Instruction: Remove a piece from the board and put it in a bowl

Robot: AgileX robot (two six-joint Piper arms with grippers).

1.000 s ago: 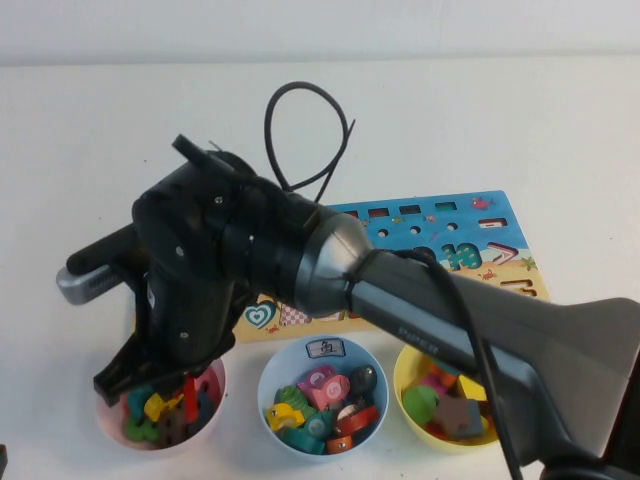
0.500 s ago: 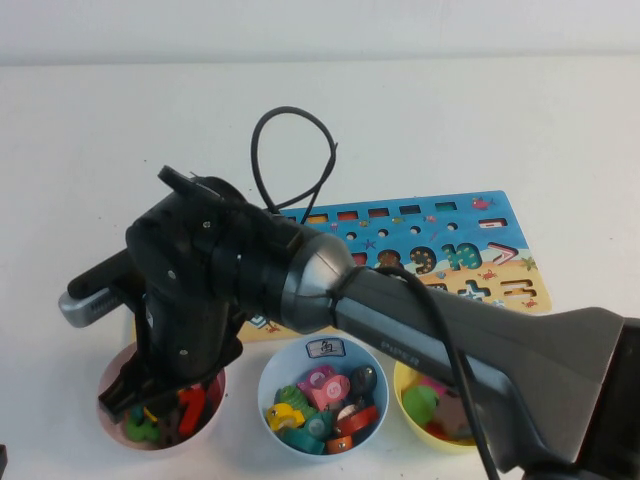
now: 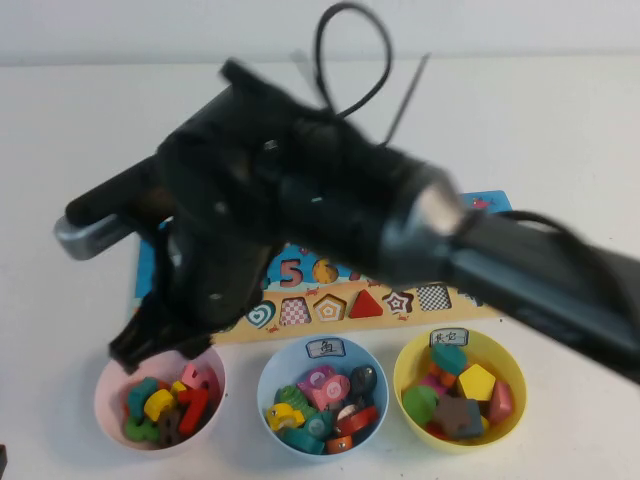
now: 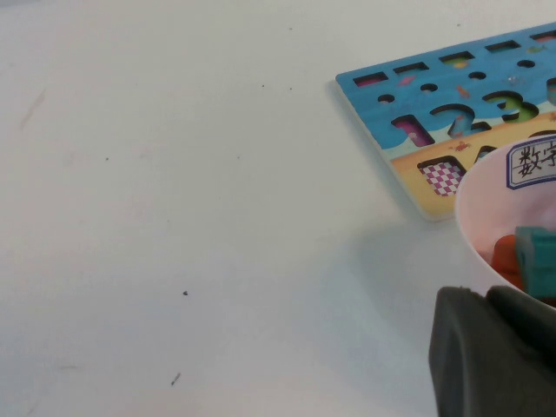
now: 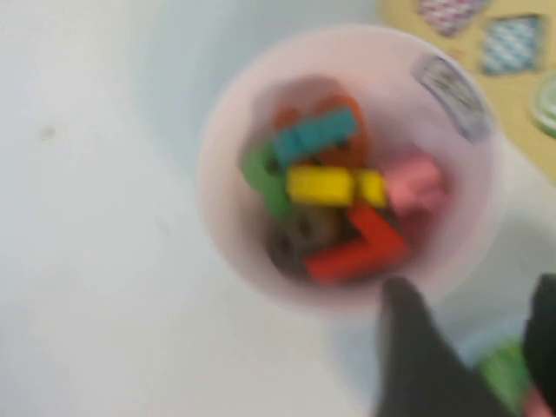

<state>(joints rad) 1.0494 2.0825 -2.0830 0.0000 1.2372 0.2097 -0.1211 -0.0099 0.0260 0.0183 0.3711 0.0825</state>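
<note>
Right gripper (image 3: 135, 347) hangs just above the board-side rim of the pink bowl (image 3: 108, 385), at the end of the right arm, which crosses the table from the robot's right. In the right wrist view its two dark fingers (image 5: 415, 347) stand apart with bare space between them; nothing is held.

Pink bowl, with a small white label on its rim, sits just beside the near edge of the board (image 3: 470, 306). The red 7-shaped piece (image 3: 194, 408) lies inside the pink bowl, on top of the heap, toward the side nearer the blue bowl (image 3: 323, 352). Around it in the pink bowl: a yellow block (image 3: 158, 403), a teal block (image 3: 141, 393), a pink numeral block (image 3: 193, 378) and green pieces.

Blue bowl stands next to the pink bowl, further to the robot's right; the yellow bowl (image 3: 505, 365) comes beyond that. Both are filled with mixed coloured pieces and both lie along the board's near edge.

Left gripper (image 4: 491, 352): only a dark part shows at the frame edge in the left wrist view, close to the pink bowl's rim; cannot tell whether open or closed.
</note>
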